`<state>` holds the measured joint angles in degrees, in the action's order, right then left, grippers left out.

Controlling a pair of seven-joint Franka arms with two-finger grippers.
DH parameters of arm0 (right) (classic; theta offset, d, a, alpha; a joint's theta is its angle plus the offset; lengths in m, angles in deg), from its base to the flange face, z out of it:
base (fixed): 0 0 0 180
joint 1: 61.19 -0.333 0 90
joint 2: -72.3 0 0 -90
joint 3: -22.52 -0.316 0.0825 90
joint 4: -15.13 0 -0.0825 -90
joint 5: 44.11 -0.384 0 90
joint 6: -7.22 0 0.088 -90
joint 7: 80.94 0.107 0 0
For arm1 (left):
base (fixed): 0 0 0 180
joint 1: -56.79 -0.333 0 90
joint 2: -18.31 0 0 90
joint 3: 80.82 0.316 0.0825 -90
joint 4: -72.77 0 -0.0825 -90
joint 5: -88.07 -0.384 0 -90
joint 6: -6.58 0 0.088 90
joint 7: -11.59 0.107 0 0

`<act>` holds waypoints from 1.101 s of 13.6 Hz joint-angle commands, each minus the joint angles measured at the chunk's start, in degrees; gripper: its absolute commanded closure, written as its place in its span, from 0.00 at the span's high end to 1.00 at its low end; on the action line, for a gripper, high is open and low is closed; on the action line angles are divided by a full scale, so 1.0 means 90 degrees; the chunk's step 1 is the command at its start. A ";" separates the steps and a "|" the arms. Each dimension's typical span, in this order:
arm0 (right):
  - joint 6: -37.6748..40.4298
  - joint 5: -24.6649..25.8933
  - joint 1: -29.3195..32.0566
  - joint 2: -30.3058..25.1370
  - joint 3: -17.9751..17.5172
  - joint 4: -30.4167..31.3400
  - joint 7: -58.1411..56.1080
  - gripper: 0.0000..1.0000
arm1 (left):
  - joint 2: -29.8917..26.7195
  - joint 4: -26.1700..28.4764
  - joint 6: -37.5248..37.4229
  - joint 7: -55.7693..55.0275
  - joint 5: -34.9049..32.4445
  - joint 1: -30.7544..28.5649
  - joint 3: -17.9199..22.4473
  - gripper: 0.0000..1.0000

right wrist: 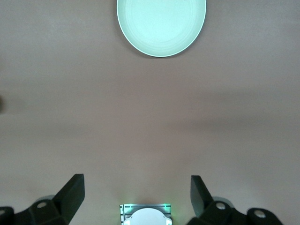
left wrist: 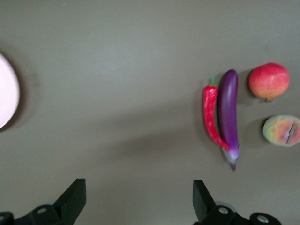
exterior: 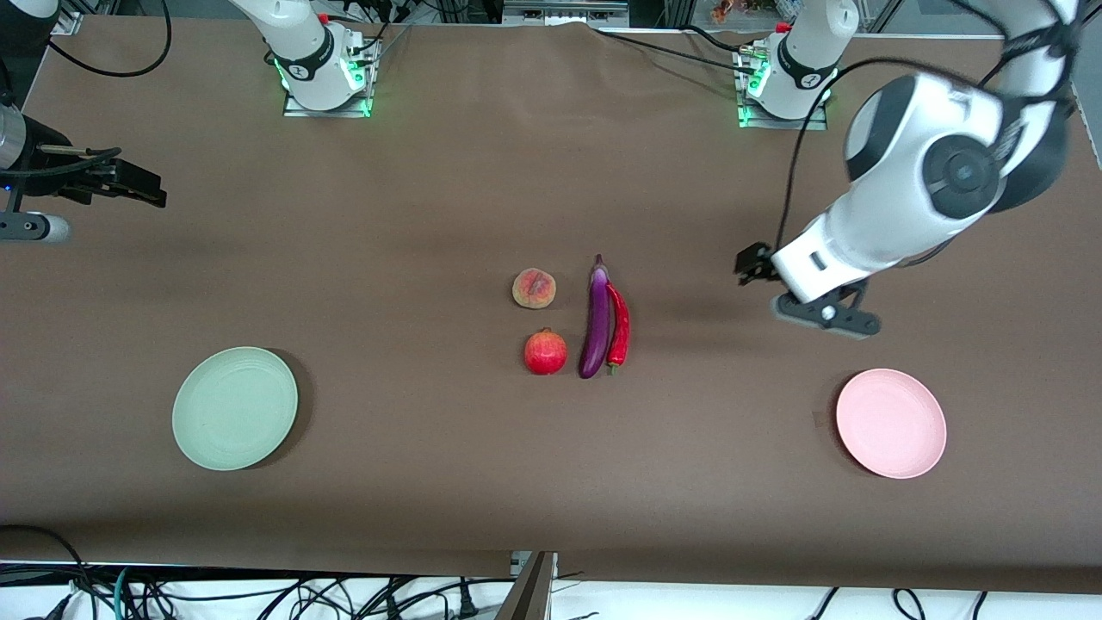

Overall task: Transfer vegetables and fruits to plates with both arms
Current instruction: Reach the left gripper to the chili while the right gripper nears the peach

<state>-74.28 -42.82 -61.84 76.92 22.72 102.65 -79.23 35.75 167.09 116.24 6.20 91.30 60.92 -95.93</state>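
Note:
In the middle of the table lie a peach (exterior: 534, 288) (left wrist: 281, 131), a red pomegranate (exterior: 546, 352) (left wrist: 268, 80) nearer the front camera, and beside them a purple eggplant (exterior: 596, 323) (left wrist: 228, 112). A red chili (exterior: 618, 327) (left wrist: 211, 117) lies against the eggplant. The pale green plate (exterior: 234, 407) (right wrist: 161, 26) sits toward the right arm's end, the pink plate (exterior: 891, 423) (left wrist: 7, 91) toward the left arm's end. My left gripper (exterior: 751, 263) (left wrist: 139, 197) hangs open over bare table between chili and pink plate. My right gripper (exterior: 133, 183) (right wrist: 137, 194) is open and empty, over bare table at its own end.
Both arm bases (exterior: 325, 86) (exterior: 783, 95) with green lights stand along the table edge farthest from the front camera. The right arm's base (right wrist: 147, 215) shows between its fingers. Cables (exterior: 258, 594) lie below the table's front edge. Brown tabletop (exterior: 413, 215) surrounds the produce.

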 commanded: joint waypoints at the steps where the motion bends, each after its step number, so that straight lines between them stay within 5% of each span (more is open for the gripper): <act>1: -0.0006 0.0023 0.0063 0.0179 -0.0111 -0.0183 -0.0005 1.00 | 0.0570 -0.0090 0.0898 -0.0161 0.0149 0.0496 0.0028 1.00; 5: -0.0016 -0.0123 0.0023 0.0433 -0.0111 -0.0164 0.0093 1.00 | 0.1741 -0.0050 0.1974 -0.0514 0.0051 0.1161 0.0038 1.00; 11: -0.0220 -0.0279 0.0023 0.0599 -0.0120 -0.0184 0.0025 1.00 | 0.2260 0.0134 0.2472 -0.0660 0.0042 0.1386 0.0067 1.00; 13: -0.0289 -0.0289 0.0023 0.0804 -0.0120 -0.0193 0.0034 1.00 | 0.2300 0.0242 0.2620 -0.0670 0.0032 0.1396 0.0067 0.87; 14: -0.0512 -0.0309 -0.0025 0.0902 -0.0130 -0.0213 0.0131 1.00 | 0.2348 0.0262 0.2620 -0.0690 0.0032 0.1406 0.0067 0.68; 15: -0.0775 -0.0338 -0.0219 0.1028 -0.0130 -0.0222 0.0151 1.00 | 0.2378 0.0272 0.2620 -0.0699 0.0032 0.1416 0.0067 0.66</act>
<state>-78.87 -44.80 -62.13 83.38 21.90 102.54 -79.08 57.17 168.65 138.75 0.62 91.42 72.96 -95.86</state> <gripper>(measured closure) 0.000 0.115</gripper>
